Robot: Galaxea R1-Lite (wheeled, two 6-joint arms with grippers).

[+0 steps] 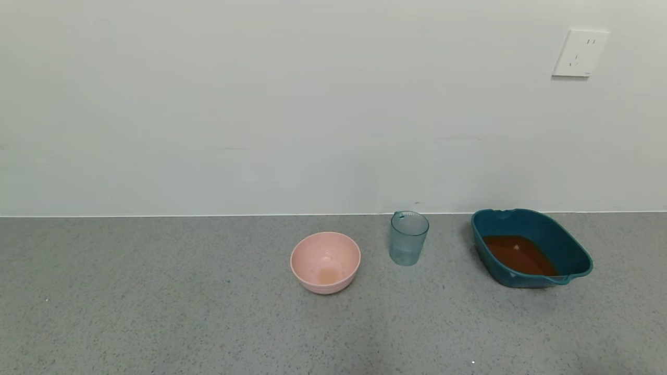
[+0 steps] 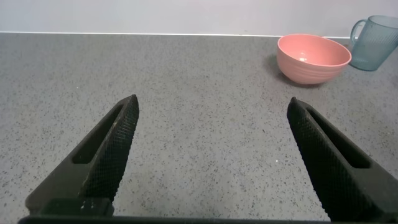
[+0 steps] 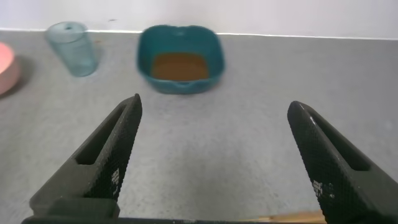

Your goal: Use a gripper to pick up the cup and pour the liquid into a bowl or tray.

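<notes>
By the look of things the pour is already done: the cup (image 1: 409, 238) stands upright on the grey tabletop (image 1: 156, 312) near its back edge, apparently empty, with no orange-brown visible through its ribbed wall, while the liquid (image 1: 519, 255) lies in the floor of the teal basin (image 1: 573, 250). The basin sits toward the back right of the tabletop, apart from the cup, and the pink bowl (image 1: 325, 262) sits on the cup's other side, a little nearer the front edge, with only a faint pale residue at its bottom. If anything is left, I judge it is no more than parking the arms, since the cup is set down and nothing is held. Neither arm appears in the head view, so both are drawn back over the front part of the tabletop. The left gripper (image 2: 211, 162) has its 2 fingers spread wide and holds nothing, looking across bare surface toward the pink bowl and cup. The right gripper (image 3: 214, 162) is likewise spread wide and empty, facing the basin and cup from well short of them.
</notes>
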